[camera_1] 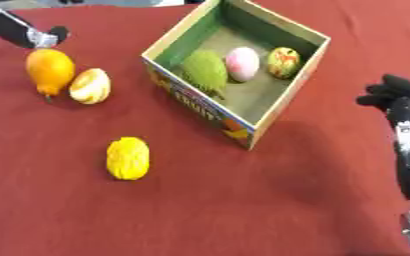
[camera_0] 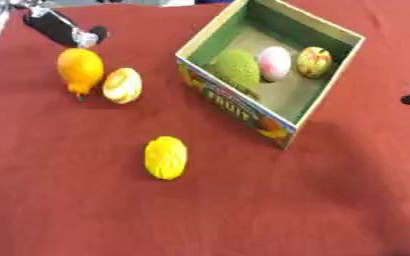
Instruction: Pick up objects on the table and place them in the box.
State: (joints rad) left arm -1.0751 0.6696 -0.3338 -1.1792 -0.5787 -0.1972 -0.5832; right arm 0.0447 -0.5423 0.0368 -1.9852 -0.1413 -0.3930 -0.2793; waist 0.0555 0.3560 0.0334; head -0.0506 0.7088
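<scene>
Box (camera_0: 327, 95) holds three fruits; left hand (camera_0: 84, 36) hovers over orange fruit (camera_0: 79, 70), fingers unclear.

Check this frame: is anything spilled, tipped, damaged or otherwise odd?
Nothing stands out. The box sits upright, turned at an angle, with three fruits inside. Three more fruits lie on the red table, whole and unspilled; the left hand is by the orange one.

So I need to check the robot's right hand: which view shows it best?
The right eye view: the right hand and its forearm show along the right edge, fingers curled, holding nothing. The left eye view catches only dark fingertips at its right edge.
</scene>
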